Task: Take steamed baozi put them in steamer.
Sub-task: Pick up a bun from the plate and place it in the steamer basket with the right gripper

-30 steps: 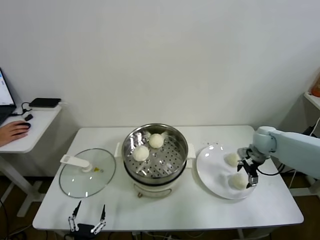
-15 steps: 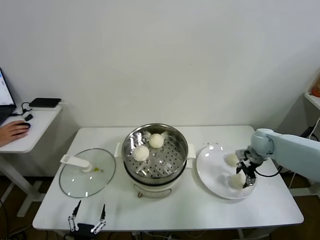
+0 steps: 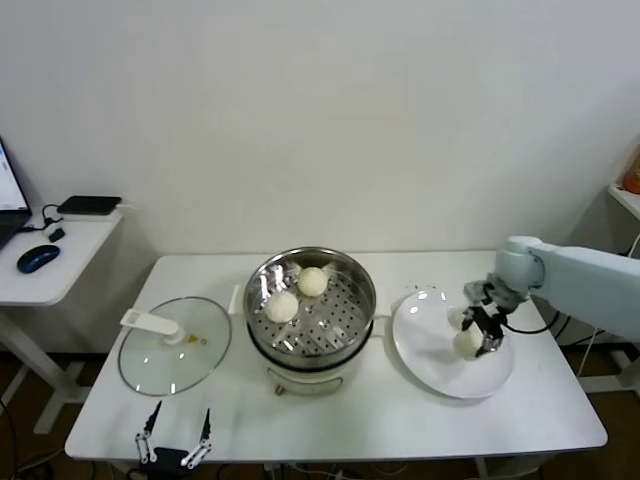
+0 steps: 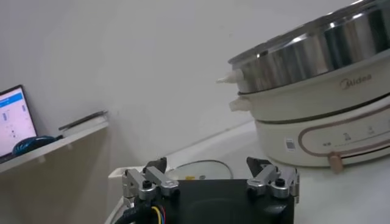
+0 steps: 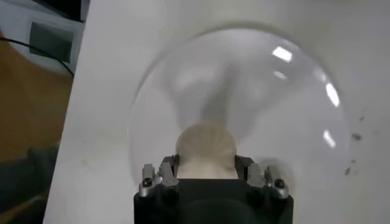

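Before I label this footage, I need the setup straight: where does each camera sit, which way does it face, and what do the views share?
Head view: high on the robot, looking down at the table; steamer centre, right gripper over the plate, left gripper parked at the near edge.
Left wrist view: low beside the table, facing the steamer's side; left gripper in the foreground.
Right wrist view: above the plate, looking down; right gripper fingers clasp a baozi.
Shared: head and right wrist views show that baozi.
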### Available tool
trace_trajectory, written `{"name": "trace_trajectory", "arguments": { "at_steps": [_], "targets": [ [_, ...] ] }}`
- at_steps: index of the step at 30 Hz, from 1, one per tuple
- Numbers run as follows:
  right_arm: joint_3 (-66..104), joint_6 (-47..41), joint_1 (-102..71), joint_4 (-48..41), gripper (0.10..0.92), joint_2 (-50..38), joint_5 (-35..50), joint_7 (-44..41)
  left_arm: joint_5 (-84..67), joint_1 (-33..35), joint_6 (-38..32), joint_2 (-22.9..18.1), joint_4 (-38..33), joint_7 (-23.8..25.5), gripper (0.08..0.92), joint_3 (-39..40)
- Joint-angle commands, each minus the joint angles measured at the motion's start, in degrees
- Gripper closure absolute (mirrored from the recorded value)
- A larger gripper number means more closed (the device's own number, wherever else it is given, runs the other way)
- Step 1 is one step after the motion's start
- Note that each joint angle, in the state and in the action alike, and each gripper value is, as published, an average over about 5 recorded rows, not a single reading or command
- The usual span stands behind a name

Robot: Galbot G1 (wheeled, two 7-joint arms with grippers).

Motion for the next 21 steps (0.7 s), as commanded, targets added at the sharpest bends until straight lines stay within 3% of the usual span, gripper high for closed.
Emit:
{"name": "trace_trajectory", "arguments": {
  "at_steps": [1, 9, 21],
  "targets": [
    [-9.91, 11.23, 23.04, 7.77, 0.406, 5.46, 6.85, -1.16, 0.18, 0.11, 0.05, 0.10, -0.10, 0.00, 0.177, 0.05],
    [-2.11, 18.04, 28.71, 13.49, 0.406, 12.09, 0.90, -0.92, 0.21, 0.15, -0.19, 0.12, 0.05, -0.05, 0.177, 0.07],
    [5.15, 18.50, 23.72, 17.87, 0.406, 25.93, -3.25, 2.53, 0.19, 0.57, -0.13, 0.09, -1.02, -0.06, 0.177, 0.15]
  ]
}}
